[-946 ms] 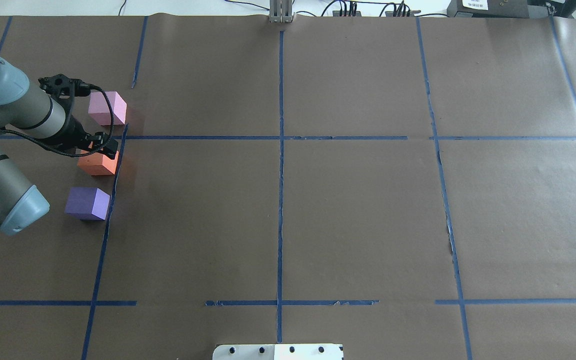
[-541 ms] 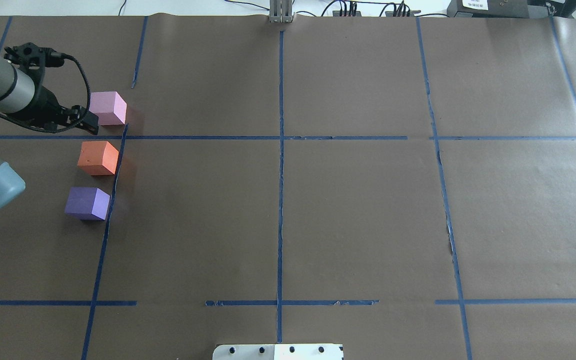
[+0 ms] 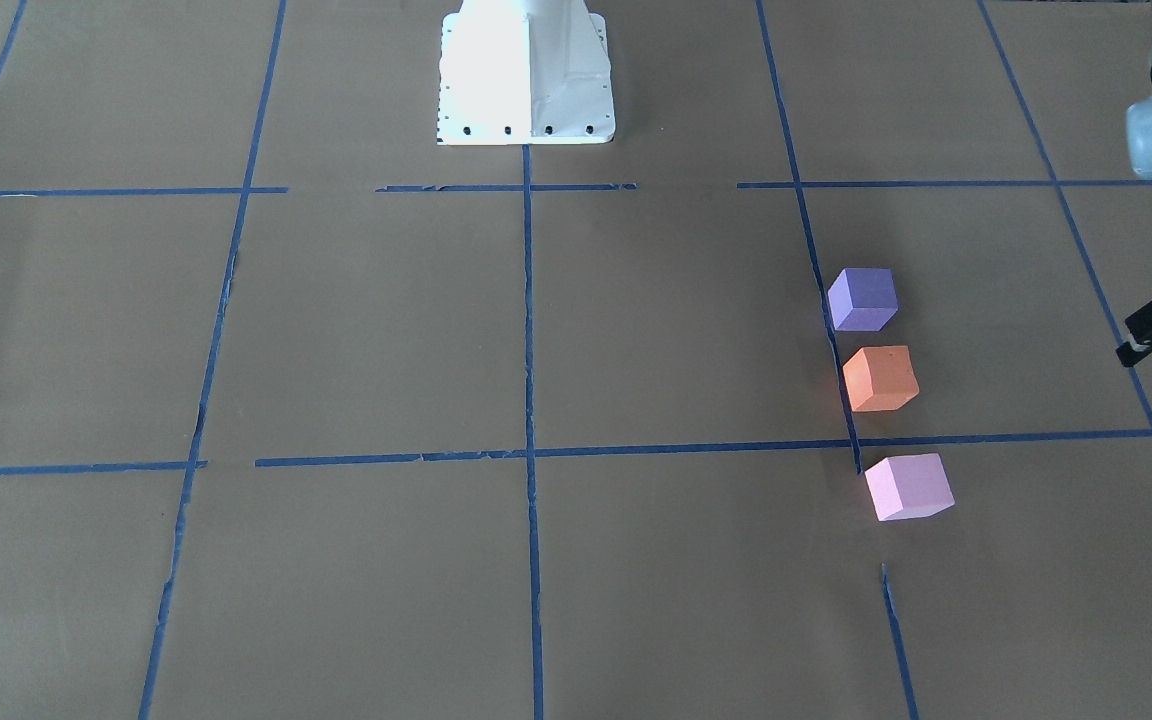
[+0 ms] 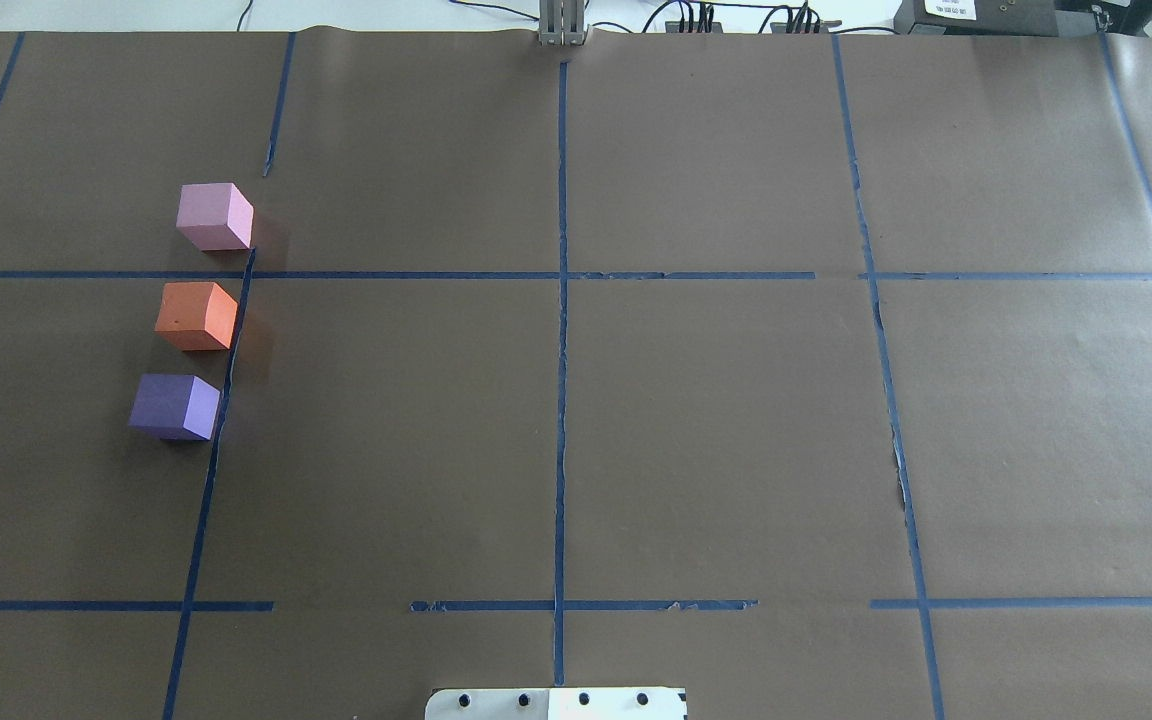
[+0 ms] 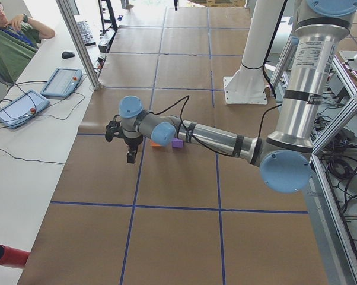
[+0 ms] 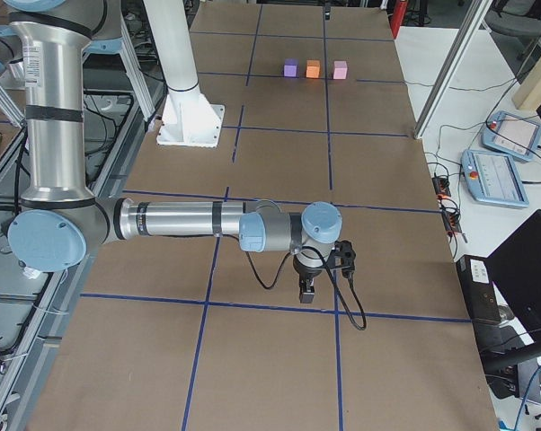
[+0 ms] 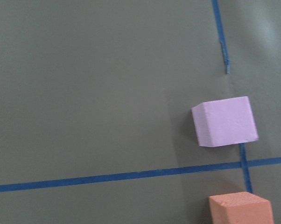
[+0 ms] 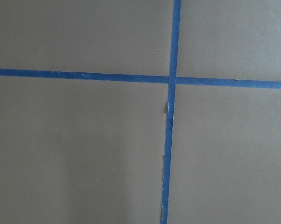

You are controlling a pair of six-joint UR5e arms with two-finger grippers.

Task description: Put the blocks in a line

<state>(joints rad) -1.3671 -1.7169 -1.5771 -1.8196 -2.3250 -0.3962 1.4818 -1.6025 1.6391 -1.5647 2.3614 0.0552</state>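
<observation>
Overhead exterior shows the brown papered surface (image 4: 716,420) crossed by blue tape lines (image 4: 561,400). My left arm (image 5: 214,138) reaches out over one end. My left gripper (image 5: 130,155) hangs beside the blocks and touches none; it is spread open. My right arm (image 6: 181,220) stretches over the opposite end. My right gripper (image 6: 307,289) points down at bare paper, and I cannot tell its state. Three blocks stand apart in a row along a tape line: the pink block (image 4: 215,216) farthest from me, the orange block (image 4: 197,315) between, the purple block (image 4: 175,406) nearest.
</observation>
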